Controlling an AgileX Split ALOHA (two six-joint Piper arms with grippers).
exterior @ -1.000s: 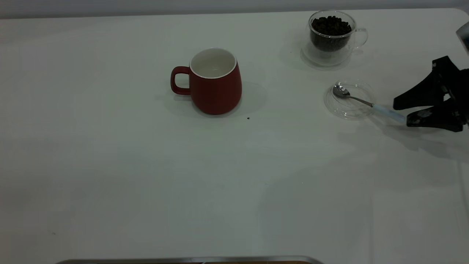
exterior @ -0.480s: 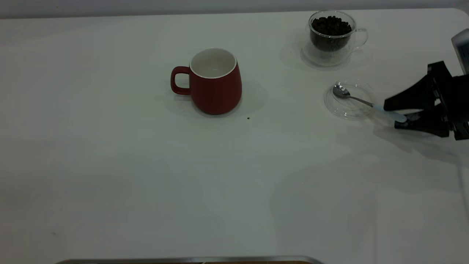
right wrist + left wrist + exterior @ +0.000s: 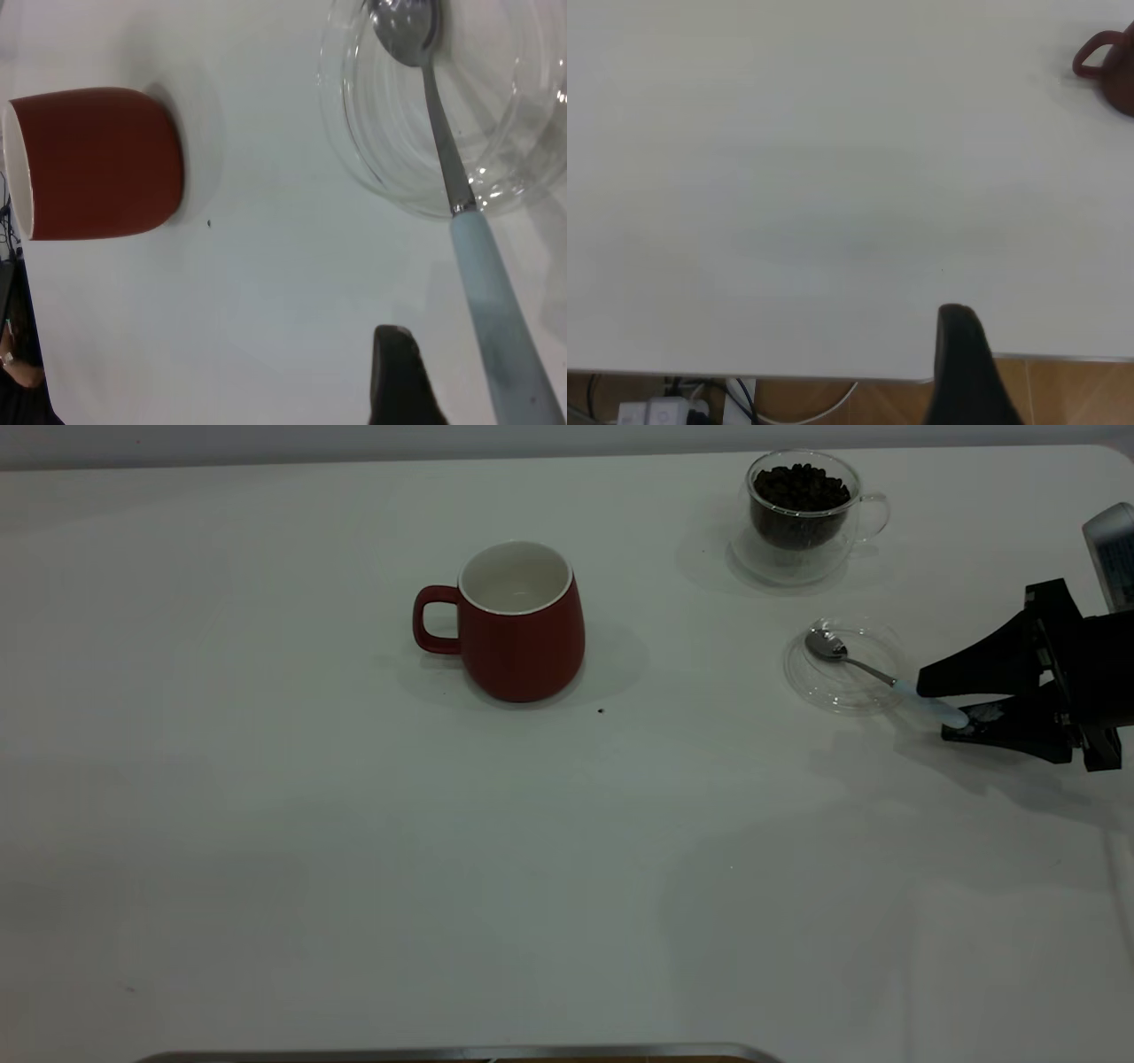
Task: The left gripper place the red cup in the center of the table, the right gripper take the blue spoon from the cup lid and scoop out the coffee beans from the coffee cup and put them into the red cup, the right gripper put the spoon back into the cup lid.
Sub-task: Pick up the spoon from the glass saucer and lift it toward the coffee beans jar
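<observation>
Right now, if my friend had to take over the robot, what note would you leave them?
Right tool: open, fingers on either side of the spoon handle's end, not yet gripping.
Left tool: at the table's near edge, away from the work.
Red cup: mid-table, no beans visible inside. Spoon bowl rests in the lid. Glass cup holds the beans.
Done: red cup placed.
Left: grip spoon, scoop beans into the red cup, return spoon to lid.

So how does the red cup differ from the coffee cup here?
The red cup is opaque and looks empty; the coffee cup is clear glass holding coffee beans. The red cup is larger, and its handle faces the opposite way. Both stand upright on the table.
</observation>
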